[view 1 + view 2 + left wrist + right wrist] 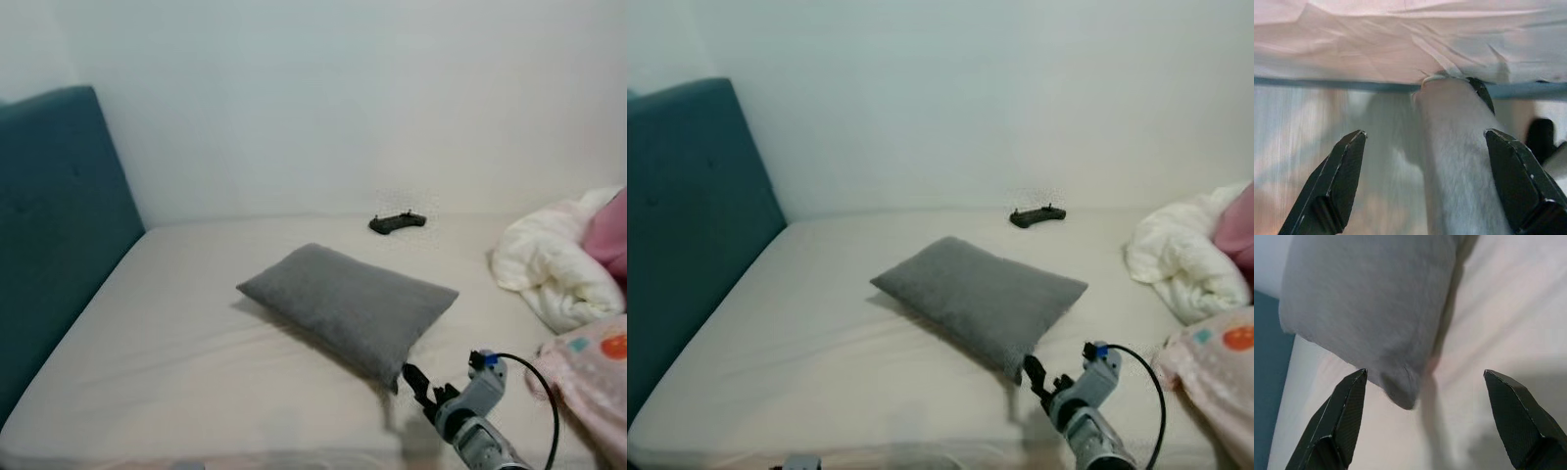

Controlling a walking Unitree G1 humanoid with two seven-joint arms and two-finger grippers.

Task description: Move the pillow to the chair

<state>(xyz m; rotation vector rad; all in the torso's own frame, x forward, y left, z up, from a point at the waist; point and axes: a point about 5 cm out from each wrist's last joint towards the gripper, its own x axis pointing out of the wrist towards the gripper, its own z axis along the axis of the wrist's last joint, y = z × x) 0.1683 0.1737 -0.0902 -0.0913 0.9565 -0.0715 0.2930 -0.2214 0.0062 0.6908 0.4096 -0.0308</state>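
Right fingers spread wide near soft grey rectangular pillow corner

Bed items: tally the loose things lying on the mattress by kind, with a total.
Pillow, grey: 1
Game controller, black: 1
Blanket, white, crumpled: 1
Patterned pink cloth: 1
Pink cloth at the right edge: 1
Total: 5
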